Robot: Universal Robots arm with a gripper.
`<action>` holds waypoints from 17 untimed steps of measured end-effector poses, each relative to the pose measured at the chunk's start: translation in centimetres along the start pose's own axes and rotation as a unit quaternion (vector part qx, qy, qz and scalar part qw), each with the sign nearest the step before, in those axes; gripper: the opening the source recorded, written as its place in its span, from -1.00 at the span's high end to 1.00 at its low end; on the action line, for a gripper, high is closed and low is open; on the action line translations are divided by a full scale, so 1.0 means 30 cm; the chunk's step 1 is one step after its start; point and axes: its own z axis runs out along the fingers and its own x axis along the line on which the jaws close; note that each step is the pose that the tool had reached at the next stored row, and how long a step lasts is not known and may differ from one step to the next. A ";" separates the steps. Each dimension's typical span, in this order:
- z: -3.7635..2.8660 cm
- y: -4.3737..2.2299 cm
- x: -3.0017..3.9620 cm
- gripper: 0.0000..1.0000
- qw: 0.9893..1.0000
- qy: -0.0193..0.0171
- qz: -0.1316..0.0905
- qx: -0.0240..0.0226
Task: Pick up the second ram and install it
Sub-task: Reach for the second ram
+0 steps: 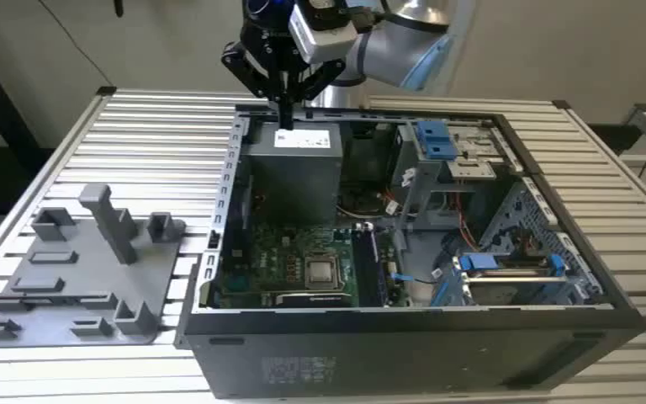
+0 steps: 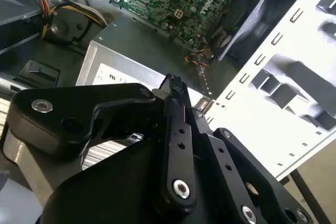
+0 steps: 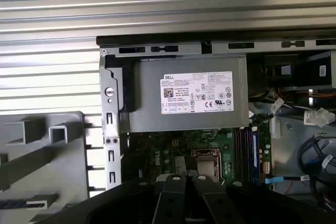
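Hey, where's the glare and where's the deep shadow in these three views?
Exterior view: the slatted table is evenly bright, the computer case interior shadowed. Second wrist view: the table is washed out white, the tool nearly black. First wrist view: glare streaks band the table slats.

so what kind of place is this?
Probably a robotics lab bench for PC assembly: an open computer case lies on a slotted metal table, a grey fixture tray beside it, and the gripper hangs above the power supply.
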 end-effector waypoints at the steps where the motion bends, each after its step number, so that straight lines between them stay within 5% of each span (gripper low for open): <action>1: 0.000 0.000 0.000 0.79 1.000 0.000 0.000 0.000; 17: -0.001 -0.002 0.034 0.79 1.000 0.000 0.000 0.000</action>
